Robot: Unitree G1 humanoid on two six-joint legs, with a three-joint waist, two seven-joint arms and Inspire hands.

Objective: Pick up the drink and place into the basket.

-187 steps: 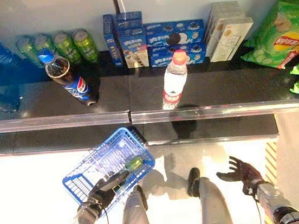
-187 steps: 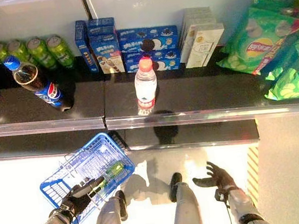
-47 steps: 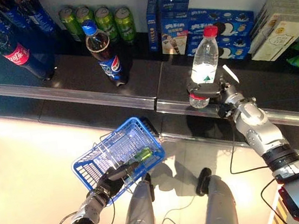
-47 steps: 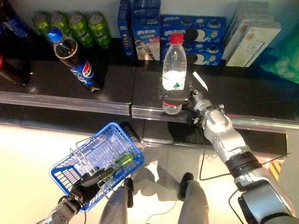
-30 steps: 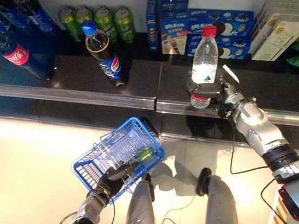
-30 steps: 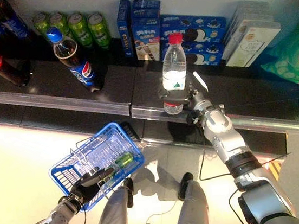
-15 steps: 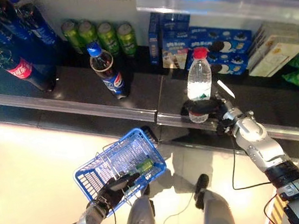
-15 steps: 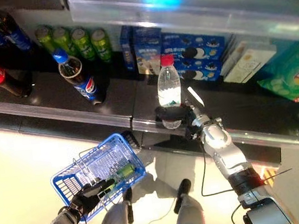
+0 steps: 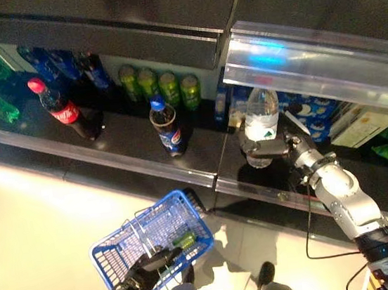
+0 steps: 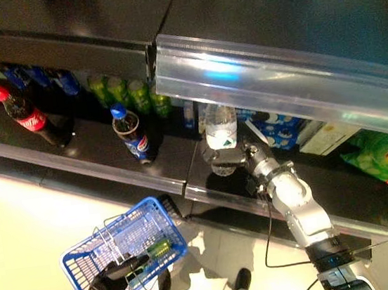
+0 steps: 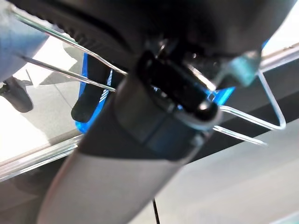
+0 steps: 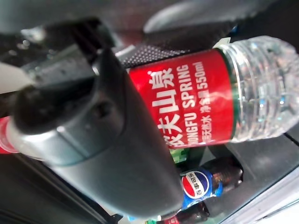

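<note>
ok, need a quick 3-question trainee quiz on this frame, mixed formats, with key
1. True or false: the right hand is shut on the water bottle.
2. What does the left hand hold? A) cola bottle B) blue basket by its handle C) nothing
3. Fill in: the blue-capped cola bottle stands on the ___, to the robot's left of the water bottle.

Key: 1 true; 2 B; 3 shelf
</note>
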